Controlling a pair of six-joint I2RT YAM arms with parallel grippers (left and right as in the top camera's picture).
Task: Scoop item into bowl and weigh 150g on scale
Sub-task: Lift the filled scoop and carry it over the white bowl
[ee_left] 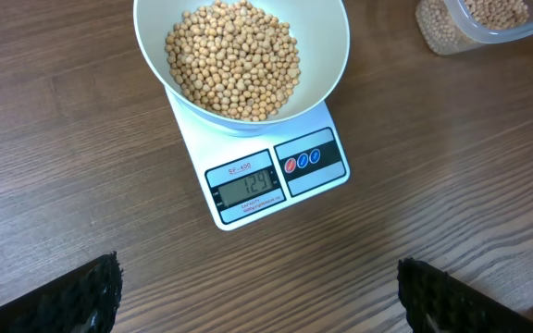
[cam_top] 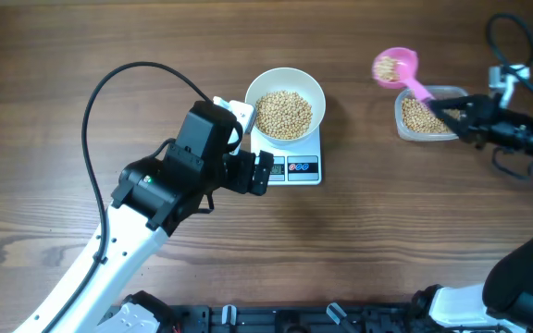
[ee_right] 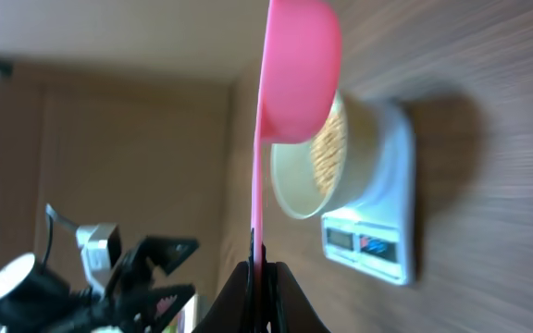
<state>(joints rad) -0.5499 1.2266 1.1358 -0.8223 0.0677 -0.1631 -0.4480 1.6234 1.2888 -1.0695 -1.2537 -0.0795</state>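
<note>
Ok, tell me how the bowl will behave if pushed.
The bowl is wider than the scale under it, so a rim push may tip or slide it. It holds many beans, but is probably light for its size; tilted, they would likely roll out.

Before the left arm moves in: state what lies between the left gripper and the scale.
Nothing but bare table between the open left gripper and the scale; the left wrist view shows it best.

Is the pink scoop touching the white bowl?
Apart. The overhead view shows a wide strip of bare table between the pink scoop and the white bowl.
</note>
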